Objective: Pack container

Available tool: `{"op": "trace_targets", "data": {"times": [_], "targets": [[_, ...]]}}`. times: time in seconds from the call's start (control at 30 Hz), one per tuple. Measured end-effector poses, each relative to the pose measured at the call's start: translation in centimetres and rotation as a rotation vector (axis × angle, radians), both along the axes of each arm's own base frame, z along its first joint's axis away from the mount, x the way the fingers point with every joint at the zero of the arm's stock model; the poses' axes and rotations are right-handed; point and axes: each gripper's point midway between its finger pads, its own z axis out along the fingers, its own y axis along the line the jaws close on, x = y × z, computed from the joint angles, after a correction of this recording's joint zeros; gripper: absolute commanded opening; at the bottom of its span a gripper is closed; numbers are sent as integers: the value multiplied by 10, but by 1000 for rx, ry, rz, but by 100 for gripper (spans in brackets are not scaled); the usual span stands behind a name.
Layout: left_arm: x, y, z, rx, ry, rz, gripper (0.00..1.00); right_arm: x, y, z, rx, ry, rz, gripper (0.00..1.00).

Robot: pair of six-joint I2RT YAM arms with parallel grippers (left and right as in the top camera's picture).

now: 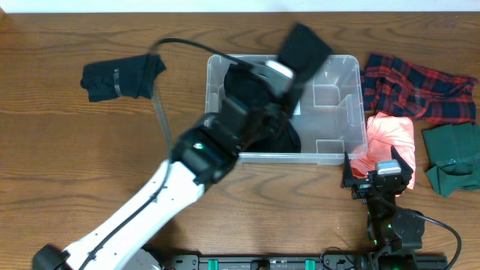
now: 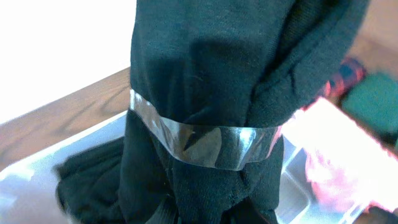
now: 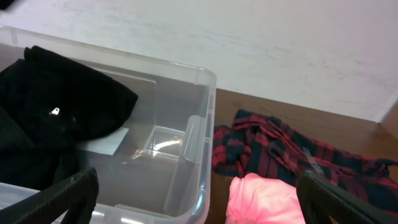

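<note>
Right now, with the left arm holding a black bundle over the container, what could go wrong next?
1. The black bundle in the left gripper hangs near the back rim of the container; released there, it might snag or fall outside.
2. The open right gripper sits close to the container's front corner, above the pink garment; lowering, it might bump the wall.

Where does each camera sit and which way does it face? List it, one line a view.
Overhead: above the table, looking straight down on the container; both arms show, left tool and right tool.
Left wrist: on the left arm above the container, facing the black bundle it grips; its fingers are hidden.
Right wrist: low beside the container, facing across it toward the plaid cloth; both open fingertips show.
Shared: overhead and right wrist both show container, plaid cloth and pink cloth.
</note>
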Motion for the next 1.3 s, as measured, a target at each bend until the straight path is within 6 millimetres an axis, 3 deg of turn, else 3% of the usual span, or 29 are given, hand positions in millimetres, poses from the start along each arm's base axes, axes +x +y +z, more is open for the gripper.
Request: {"op": "trace_targets", "data": {"times": [0.13, 0.33, 0.67, 1.03, 1.3], "targets": [[-3, -24, -26, 174, -88, -145, 6, 0, 0, 0, 0, 0, 0, 99], [11, -40, -66, 360, -172, -262, 6, 0, 0, 0, 0, 0, 0, 99], [30, -65, -88, 438, -301, -354, 6, 0, 0, 0, 0, 0, 0, 99], [40, -77, -130, 489, -298, -398, 6, 0, 0, 0, 0, 0, 0, 99], [64, -70, -158, 500, -286, -363, 6, 0, 0, 0, 0, 0, 0, 99]]}}
